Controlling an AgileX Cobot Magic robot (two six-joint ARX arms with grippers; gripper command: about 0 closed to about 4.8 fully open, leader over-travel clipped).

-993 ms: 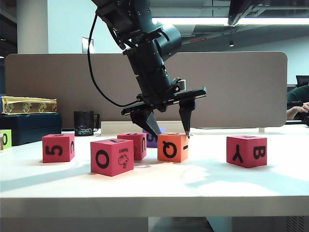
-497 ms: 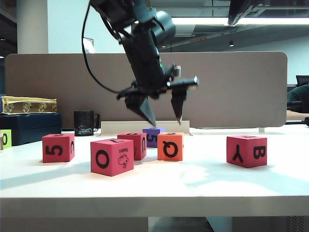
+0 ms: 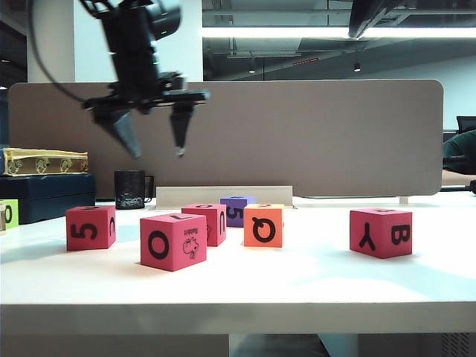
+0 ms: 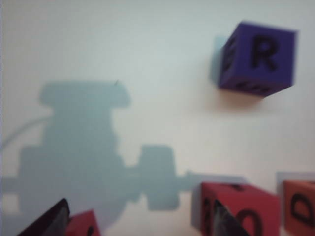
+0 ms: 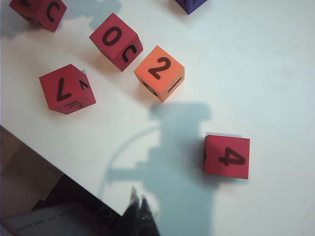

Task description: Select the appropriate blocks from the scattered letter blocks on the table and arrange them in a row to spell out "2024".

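Orange cube (image 3: 263, 225), purple cube (image 3: 236, 210), black marks
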